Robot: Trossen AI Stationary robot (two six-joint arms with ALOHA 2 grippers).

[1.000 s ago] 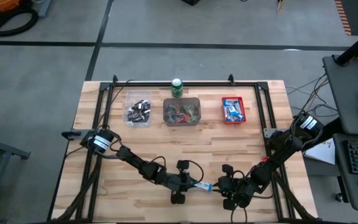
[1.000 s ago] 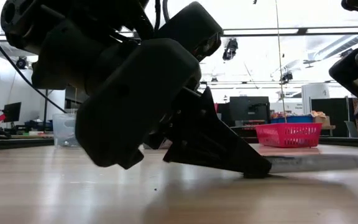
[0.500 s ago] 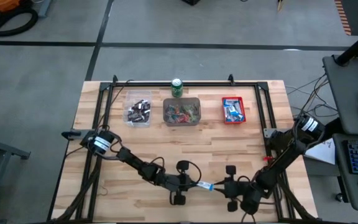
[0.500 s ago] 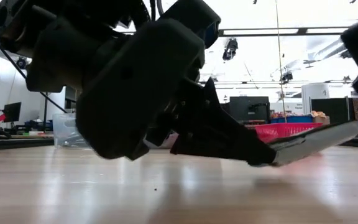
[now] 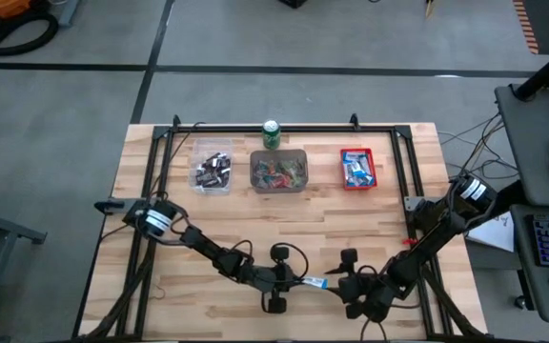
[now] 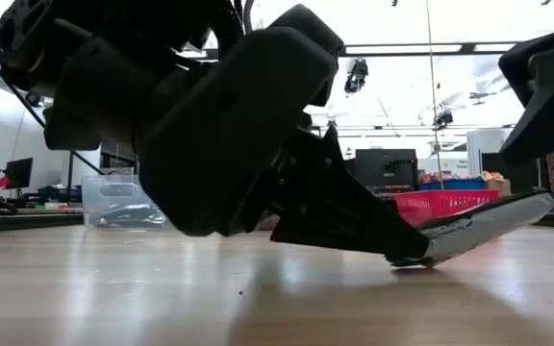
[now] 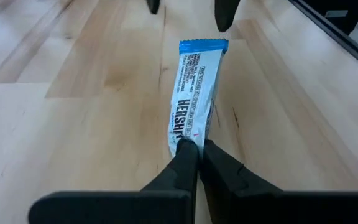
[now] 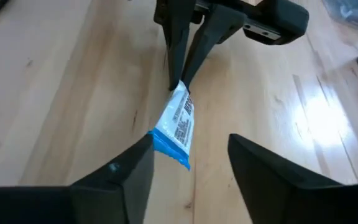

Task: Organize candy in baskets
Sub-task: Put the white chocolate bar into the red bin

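Observation:
A blue-and-white candy bar [image 7: 194,93] is near the table's front edge, between my two grippers. My left gripper [image 5: 298,281] is shut on its left end. My right gripper [image 8: 190,140] is open just right of the bar, and the bar's blue free end [image 8: 166,146] lies between its spread fingers; I cannot tell whether it touches one. Along the far side stand three baskets: a clear one [image 5: 213,171] with dark sweets, a grey one [image 5: 279,171] with small coloured pieces, and a red one [image 5: 358,169] with blue-and-white bars. My left gripper pinches the bar's crimped left end [image 7: 185,138] between its two fingertips [image 7: 188,155]. The fingers slant down from the table's left and lie along the bar. The bar tilts up from the hold, its free end [image 6: 537,204] raised off the wood.
A green can [image 5: 272,133] stands behind the grey basket. A black metal frame [image 5: 403,162] runs round the table's sides and back. Bare wood lies between the baskets and the grippers.
The bar lay flat on the table; now its right end has tipped up clear of the wood while the left end stays low in my left gripper. My right gripper, which stood at the bar's right end, has rolled about its own axis.

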